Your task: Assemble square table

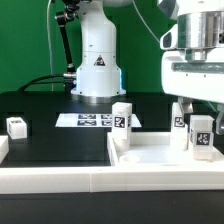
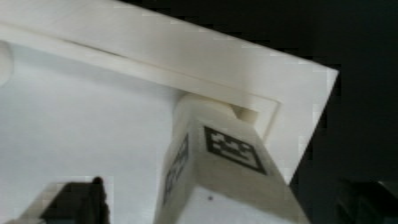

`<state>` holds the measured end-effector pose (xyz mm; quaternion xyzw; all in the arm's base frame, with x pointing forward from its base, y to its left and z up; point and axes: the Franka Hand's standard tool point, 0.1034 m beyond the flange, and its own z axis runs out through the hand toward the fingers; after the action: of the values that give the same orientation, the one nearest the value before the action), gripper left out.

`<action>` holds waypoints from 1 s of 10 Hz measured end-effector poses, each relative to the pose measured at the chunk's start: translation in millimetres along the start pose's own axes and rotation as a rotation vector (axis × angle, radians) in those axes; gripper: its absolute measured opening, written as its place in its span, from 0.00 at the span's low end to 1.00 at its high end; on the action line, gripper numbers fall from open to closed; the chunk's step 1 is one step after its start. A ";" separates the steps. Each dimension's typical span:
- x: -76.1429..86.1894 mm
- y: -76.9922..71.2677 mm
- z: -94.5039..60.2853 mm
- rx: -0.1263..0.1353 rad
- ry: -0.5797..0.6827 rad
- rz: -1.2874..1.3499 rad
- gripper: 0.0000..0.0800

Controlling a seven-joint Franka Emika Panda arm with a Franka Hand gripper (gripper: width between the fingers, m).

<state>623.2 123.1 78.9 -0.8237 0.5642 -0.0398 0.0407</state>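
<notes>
White plastic leg block (image 2: 217,150) stands upright on smooth square slab (image 2: 89,120); hand (image 2: 214,203) spread.

- I see the marker board (image 1: 92,120) lying flat on the black table (image 1: 55,142), toward the back.
- On my exterior view, a long white rail (image 1: 50,178) runs along the table's near edge.
- A green backdrop (image 1: 25,45) stands behind.

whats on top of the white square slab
Three upright legs: one on the exterior view's left of the slab, two on its right beneath the claw. Where they seat is covered.
</notes>
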 end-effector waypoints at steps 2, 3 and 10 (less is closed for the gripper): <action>-2.9 -0.6 0.3 0.001 -0.002 -0.143 0.81; -2.9 -1.5 -0.5 0.004 0.001 -0.260 0.81; 3.3 -3.7 -1.2 0.014 0.026 -0.780 0.81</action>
<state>627.6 121.4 80.7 -0.9754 0.2091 -0.0666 0.0212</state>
